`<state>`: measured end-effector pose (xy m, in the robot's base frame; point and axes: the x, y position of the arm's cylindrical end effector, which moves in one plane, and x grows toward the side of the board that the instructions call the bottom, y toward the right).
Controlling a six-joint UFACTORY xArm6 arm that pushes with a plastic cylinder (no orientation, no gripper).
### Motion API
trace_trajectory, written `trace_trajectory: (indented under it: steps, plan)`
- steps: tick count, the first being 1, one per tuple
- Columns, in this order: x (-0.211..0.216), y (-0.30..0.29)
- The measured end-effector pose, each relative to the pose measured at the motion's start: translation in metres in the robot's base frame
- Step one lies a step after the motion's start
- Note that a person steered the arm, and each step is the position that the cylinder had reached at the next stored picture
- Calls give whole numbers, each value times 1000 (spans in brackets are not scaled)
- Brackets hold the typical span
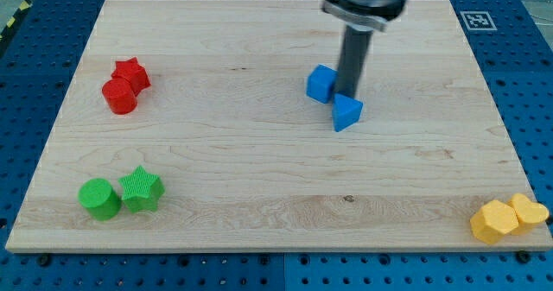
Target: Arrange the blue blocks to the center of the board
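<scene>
A blue cube (320, 83) sits a little right of the board's middle, toward the view's top. A blue triangular block (347, 112) lies just below and right of it, close to it. My tip (348, 93) comes down between them, right of the cube and just above the triangular block, seemingly touching both. The rod rises toward the view's top to the arm's grey end.
A red star (132, 72) and a red cylinder (119, 96) sit together at the left. A green cylinder (99, 198) and a green star (142, 189) are at the bottom left. Two yellow blocks (507, 218) are at the bottom right corner. The wooden board (259, 170) lies on a blue perforated table.
</scene>
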<state>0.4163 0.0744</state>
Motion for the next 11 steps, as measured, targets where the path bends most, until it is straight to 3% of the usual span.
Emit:
trace_trajectory:
  steps: [2,3,4,7,9,10,11]
  plan:
    - [-19,64]
    - [-64,70]
    - [-78,49]
    - [-10,-3]
    - [3,71]
    - [33,84]
    - [47,55]
